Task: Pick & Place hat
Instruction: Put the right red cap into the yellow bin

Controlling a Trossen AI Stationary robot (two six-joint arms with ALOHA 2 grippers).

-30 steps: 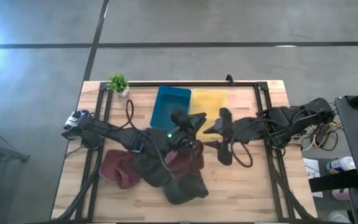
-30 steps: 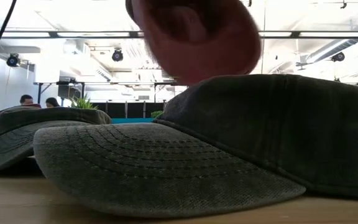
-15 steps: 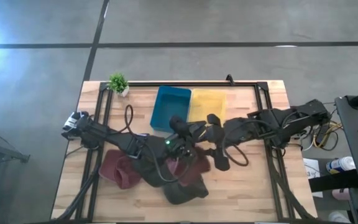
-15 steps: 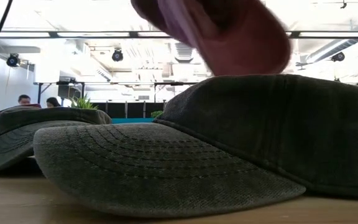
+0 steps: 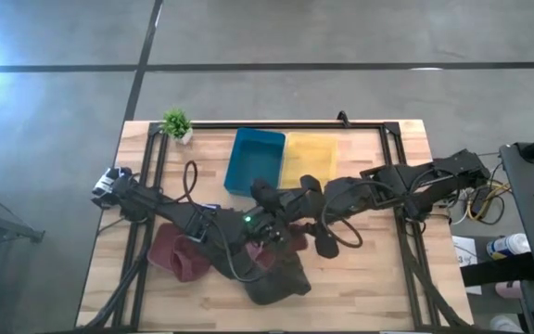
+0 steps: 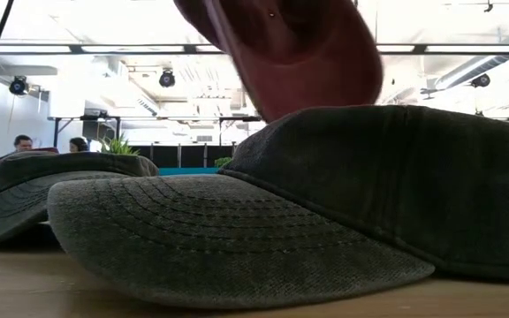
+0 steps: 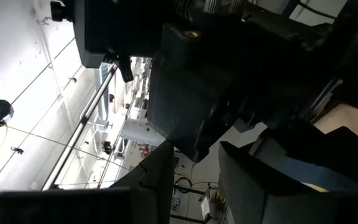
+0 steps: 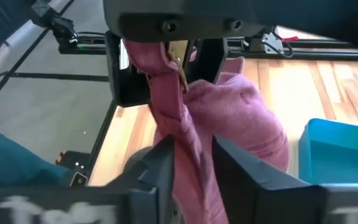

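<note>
A maroon hat (image 6: 299,53) hangs lifted above the table's middle; it shows in the right wrist view (image 8: 235,118) and, partly under the arms, in the high view (image 5: 288,241). My left gripper (image 5: 267,197) reaches in from the left. My right gripper (image 5: 293,202) meets it from the right. The left is shut on the hat, and the right is closing on it. In the left wrist view, my left gripper's fingers (image 7: 160,180) face the right arm's dark body, and the hat does not show. A dark grey hat (image 6: 343,203) lies crown up on the table beneath. My left gripper holds the maroon hat's back strap near its brass buckle (image 8: 180,62), with the strap between its two fingers (image 8: 120,71). The hat hangs clear of the table. My right gripper is closing on the strap's band and the cloth below the buckle (image 8: 188,140) between its two fingers (image 8: 160,168). It comes slanting down from the table's right. The hat's crown (image 8: 253,115) bulges beyond the fingers, lifted clear.
Another maroon hat (image 5: 176,252) and two dark hats (image 5: 276,280) (image 5: 222,252) lie on the near half of the table. A blue bin (image 5: 253,160) and a yellow bin (image 5: 311,158) stand at the far middle, and a small plant (image 5: 176,123) at the far left corner.
My right gripper has travelled toward the table's left, up to the lifted hat and my left gripper. My left gripper has drawn slightly toward the near edge with the hat. The hat has swung and turned in the air, staying clear of the dark hat below.
</note>
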